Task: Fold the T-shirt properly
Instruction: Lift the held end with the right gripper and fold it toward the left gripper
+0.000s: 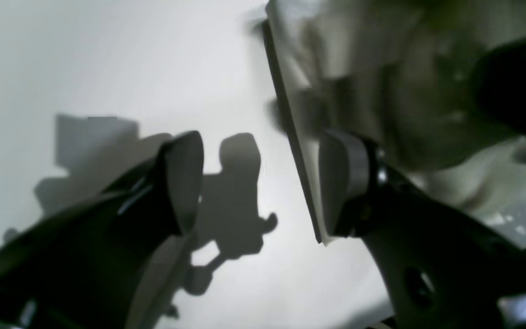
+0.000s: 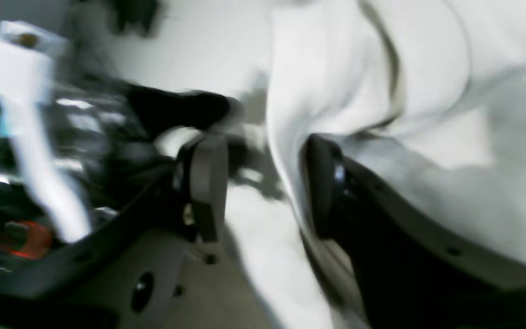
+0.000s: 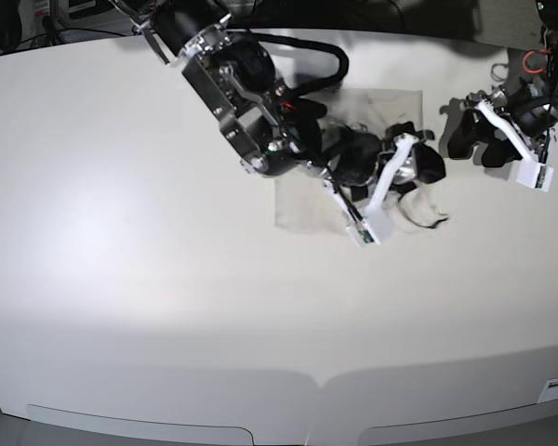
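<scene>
Right claw (image 2: 263,183) — agape, low over T-shirt (image 2: 359,82)

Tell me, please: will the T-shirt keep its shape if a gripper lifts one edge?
Probably not: the T-shirt already lies in soft wrinkles, so it would likely droop. It looks thin, so probably light, and pushing it may bunch it on the smooth table.

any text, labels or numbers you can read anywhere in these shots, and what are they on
None can be read in any view.
T-shirt: plain, no print visible; much of it is hidden under the right arm in the base view.
Right gripper and left gripper: no lettering visible; both wrist views are blurred.
White camera mount on the right wrist: a small mark near its end, too small to read.
Table: bare white, no markings.
</scene>
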You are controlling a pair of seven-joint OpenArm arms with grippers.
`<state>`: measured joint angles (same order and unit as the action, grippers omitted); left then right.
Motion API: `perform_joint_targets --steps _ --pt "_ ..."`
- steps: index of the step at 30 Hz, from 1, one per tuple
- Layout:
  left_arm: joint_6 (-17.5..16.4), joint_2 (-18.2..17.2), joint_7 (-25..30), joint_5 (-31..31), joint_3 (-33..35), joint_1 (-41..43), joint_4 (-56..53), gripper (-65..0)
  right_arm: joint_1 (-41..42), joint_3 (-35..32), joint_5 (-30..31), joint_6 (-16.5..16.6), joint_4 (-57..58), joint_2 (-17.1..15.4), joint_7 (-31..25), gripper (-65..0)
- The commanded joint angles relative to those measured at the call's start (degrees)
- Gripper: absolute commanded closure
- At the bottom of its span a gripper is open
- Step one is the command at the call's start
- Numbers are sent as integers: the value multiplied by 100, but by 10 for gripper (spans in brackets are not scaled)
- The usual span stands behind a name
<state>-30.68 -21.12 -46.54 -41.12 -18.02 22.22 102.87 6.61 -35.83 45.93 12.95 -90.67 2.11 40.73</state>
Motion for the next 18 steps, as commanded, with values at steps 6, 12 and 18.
perform_joint_targets --steps 6,12,18 --pt "-63 -153 120 428 -42 -13 101 -390 420 17 669 275 -63 59 177 -287" --pt "345 -409 162 551 -92 -15 101 -385 796 109 654 275 -66 -55 481 -285" --pt "579 -260 162 -293 -144 -9 101 -53 1335 109 7 197 -63 -741 647 -27"
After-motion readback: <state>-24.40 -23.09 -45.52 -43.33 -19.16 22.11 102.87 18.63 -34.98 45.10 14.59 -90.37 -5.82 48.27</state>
